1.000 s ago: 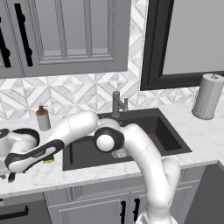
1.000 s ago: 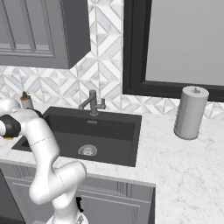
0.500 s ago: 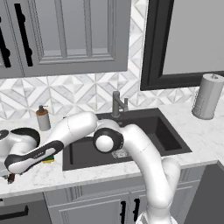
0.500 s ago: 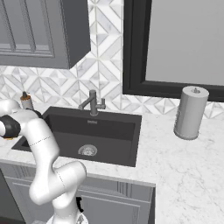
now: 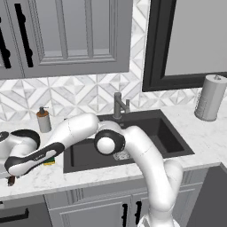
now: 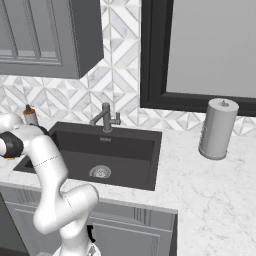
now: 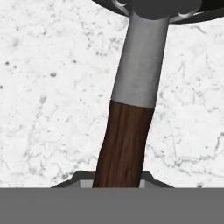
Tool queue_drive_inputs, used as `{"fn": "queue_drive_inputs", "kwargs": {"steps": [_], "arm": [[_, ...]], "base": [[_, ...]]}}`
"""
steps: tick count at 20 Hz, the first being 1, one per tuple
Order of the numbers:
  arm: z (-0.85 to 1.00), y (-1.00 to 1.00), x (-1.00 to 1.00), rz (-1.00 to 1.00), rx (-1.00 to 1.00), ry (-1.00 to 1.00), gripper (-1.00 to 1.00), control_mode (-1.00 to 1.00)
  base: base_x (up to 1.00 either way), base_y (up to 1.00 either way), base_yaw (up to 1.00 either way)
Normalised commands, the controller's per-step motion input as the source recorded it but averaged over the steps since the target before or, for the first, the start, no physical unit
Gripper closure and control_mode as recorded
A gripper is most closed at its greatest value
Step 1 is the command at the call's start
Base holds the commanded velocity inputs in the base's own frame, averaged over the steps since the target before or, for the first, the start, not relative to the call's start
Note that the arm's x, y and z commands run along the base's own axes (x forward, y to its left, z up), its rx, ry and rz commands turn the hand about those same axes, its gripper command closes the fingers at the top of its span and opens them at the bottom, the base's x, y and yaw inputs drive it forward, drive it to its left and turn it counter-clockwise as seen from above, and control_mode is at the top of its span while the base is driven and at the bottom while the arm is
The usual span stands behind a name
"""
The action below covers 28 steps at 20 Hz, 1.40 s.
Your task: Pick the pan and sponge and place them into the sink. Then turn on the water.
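Pan (image 5: 23, 134) first: where is it?

On the tabletop (image 7: 43, 87), at the far left, well left of the sink (image 5: 146, 128). From the left base view its black rim peeks out behind the robot's hand. The hand view looks along the handle (image 7: 127, 131): brown wood low down, then a grey metal neck that meets the pan's dark rim at the top.

And the gripper (image 7: 119, 179)?

Its dark tips sit right against both sides of the wooden handle, at the bottom of the hand view. It looks clamped on the handle, with no gap to see. The pan lies on the marble.

What about the sponge (image 5: 49, 161)?

Green over yellow, on the tabletop just left of the sink's front corner, partly under the robot's forearm. It is near the pan, and I cannot tell whether they touch.

Anything in the sink?

Just the round metal drain (image 6: 100, 171). The faucet (image 5: 118, 104) stands behind the basin, and I see no water running.

What else is around?

A soap bottle (image 5: 43, 119) stands by the wall behind the pan, and a paper towel roll (image 5: 210, 97) is upright, well to the right of the sink.
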Motion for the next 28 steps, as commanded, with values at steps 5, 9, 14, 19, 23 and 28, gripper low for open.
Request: {"fn": "queue_drive_inputs", "kwargs": {"steps": [5,9,14,19,23,28], "arm": [[0.09,0.0,-0.02,0.0,0.02,-0.01,1.0,-1.0],[0.33,-0.09,-0.08,-0.02,0.0,-0.1,1.0,-1.0],[0.51,-0.07,-0.02,-0.12,0.0,-0.03,1.0,-1.0],[0.35,-0.4,0.0,-0.17,0.0,0.03,1.0,-1.0],[0.18,-0.63,0.03,-0.2,-0.02,0.17,1.0,-1.0],[0.0,-0.74,0.05,-0.24,-0.04,0.17,1.0,-1.0]], "base": [[0.0,0.0,0.0],[0.0,0.0,0.0],[0.0,0.0,0.0],[0.0,0.0,0.0],[0.0,0.0,0.0],[0.0,0.0,0.0]]}}
